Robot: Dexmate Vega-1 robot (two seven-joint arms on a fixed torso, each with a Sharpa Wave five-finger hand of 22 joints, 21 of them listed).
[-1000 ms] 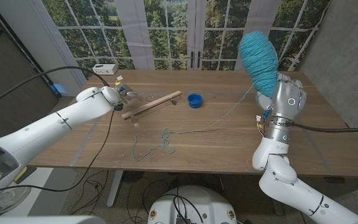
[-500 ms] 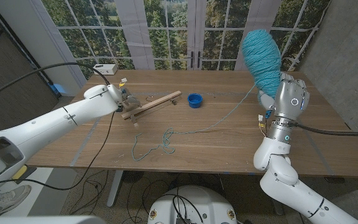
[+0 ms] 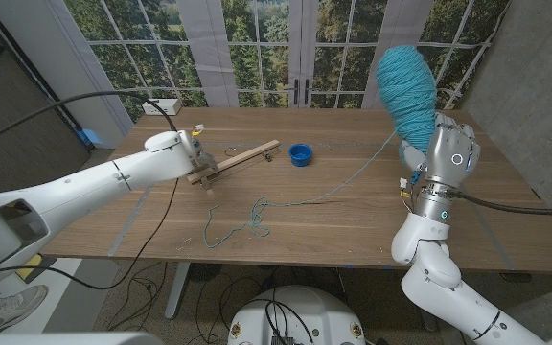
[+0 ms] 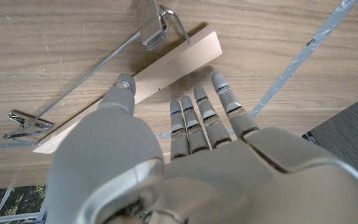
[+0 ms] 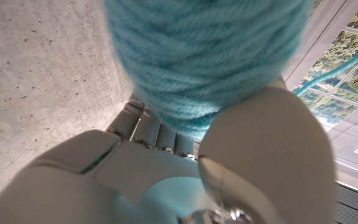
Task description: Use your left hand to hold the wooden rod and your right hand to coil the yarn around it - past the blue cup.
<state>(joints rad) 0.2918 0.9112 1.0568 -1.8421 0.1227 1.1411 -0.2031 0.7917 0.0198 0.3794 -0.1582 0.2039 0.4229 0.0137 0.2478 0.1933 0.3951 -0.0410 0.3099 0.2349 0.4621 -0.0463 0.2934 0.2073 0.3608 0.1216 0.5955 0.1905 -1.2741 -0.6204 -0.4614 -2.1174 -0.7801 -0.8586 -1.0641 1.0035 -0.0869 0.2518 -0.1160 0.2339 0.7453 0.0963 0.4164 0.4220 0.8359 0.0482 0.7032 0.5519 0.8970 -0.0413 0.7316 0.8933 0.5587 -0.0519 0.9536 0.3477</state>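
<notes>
The long flat wooden rod lay at nine o'clock from the small blue cup — stiff and light, best grabbed mid-length by the left hand, fingers apart above it — while the right hand gripped the soft, squashy teal yarn ball.

The wooden table carries a wooden rod lying at a slant, a blue cup just beside its far end, and a teal yarn strand trailing loosely across the middle.
</notes>
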